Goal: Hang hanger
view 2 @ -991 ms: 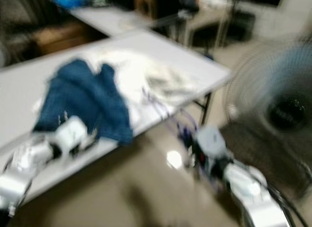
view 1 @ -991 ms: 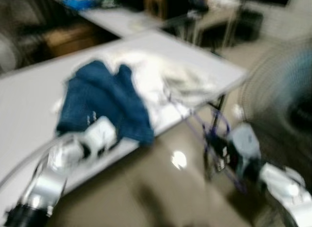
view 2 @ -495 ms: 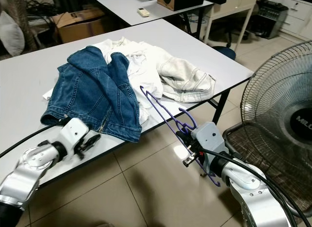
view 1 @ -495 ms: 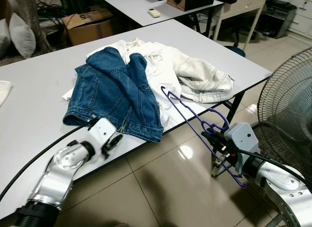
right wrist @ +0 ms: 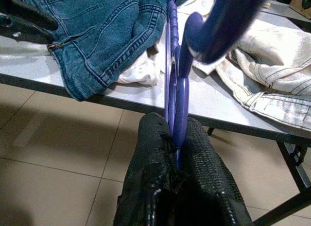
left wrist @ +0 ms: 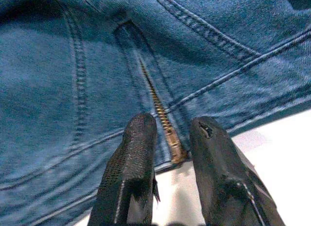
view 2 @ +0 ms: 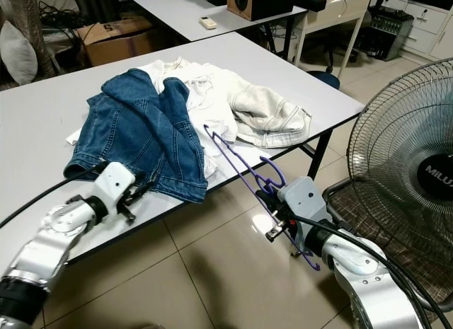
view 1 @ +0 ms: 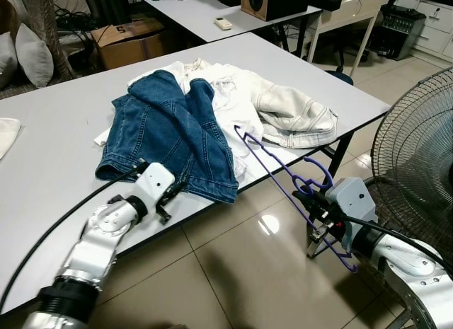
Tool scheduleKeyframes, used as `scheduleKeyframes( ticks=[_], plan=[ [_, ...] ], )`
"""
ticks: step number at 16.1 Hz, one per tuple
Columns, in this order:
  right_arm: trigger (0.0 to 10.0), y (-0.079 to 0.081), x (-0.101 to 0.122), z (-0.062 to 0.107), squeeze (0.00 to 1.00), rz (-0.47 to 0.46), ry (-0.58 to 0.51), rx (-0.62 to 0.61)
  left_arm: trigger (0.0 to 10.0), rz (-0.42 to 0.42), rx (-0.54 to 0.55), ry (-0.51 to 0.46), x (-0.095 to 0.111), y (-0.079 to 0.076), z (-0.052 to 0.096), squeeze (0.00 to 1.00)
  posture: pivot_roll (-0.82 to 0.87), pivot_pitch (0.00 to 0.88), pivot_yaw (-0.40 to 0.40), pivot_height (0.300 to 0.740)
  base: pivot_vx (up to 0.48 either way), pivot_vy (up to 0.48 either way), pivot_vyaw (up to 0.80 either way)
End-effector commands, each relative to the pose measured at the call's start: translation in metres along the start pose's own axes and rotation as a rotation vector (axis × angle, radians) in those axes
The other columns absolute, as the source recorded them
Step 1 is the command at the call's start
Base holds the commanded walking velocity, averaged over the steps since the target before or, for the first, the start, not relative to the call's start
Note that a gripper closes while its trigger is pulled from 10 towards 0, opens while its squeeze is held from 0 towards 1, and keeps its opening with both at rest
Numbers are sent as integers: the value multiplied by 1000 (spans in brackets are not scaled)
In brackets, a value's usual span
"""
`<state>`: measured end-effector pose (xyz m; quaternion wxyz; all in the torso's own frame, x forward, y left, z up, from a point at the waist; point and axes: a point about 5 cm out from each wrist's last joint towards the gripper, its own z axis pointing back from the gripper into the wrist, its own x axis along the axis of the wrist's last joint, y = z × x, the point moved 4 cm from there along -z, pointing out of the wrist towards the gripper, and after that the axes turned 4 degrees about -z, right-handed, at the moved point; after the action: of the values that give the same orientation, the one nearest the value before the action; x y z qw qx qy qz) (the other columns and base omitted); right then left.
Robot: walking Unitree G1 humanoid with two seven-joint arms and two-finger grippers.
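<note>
**Right tool grips purple hanger off bench edge; left tool at denim hem**

Right tool (right wrist: 175,153) is clenched on the purple hanger (view 1: 283,179), fingers (right wrist: 150,163) pinching the plastic betw. them. Hanger is held in the air beside the bench's (view 1: 42,173) front edge, above the tiled floor (view 1: 233,272); its far end reaches up over the bench edge near the white clothes (view 1: 241,102), its near end pokes out below the tool. Right arm comes in from the lower right, just in front of a standing fan (view 1: 421,159).

Left tool (left wrist: 170,153) sits at the bench's front edge, tips at the hem of the blue denim jacket (view 1: 170,131). Its 2 fingers (left wrist: 133,153) are parted w/ a narrow gap, a brass zipper (left wrist: 163,121) running betw. them; nothing gripped, so released.

Denim jacket lies spread on the bench, partly over the white clothes, w/ a pale off-white denim piece (view 1: 297,117) to its right near the bench corner.

Bkgd: a 2nd bench (view 1: 212,18) w/ a white remote (view 1: 222,22) and a wooden speaker (view 1: 265,0), a cardboard box (view 1: 131,39) on the floor, a pillow (view 1: 32,53) at far left.
</note>
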<state>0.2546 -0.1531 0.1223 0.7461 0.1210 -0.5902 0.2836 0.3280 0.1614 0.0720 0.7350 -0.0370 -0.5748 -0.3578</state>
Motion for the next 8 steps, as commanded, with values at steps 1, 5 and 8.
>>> scheduleKeyframes(
  ticks=[1,5,8],
  plan=[
    [10000,-2,6,0,0,12,-12,-4,10000,53,-6,-10,4,4,-3,1000,-218,11,66,740,0,0,0],
    [10000,-1,6,0,0,12,-12,-4,10000,148,-22,9,0,-3,-9,1000,-222,11,71,740,0,0,0],
    [10000,1,5,0,0,17,-10,2,10000,62,39,97,-14,3,-10,1000,-225,8,70,740,0,0,0]
  ],
)
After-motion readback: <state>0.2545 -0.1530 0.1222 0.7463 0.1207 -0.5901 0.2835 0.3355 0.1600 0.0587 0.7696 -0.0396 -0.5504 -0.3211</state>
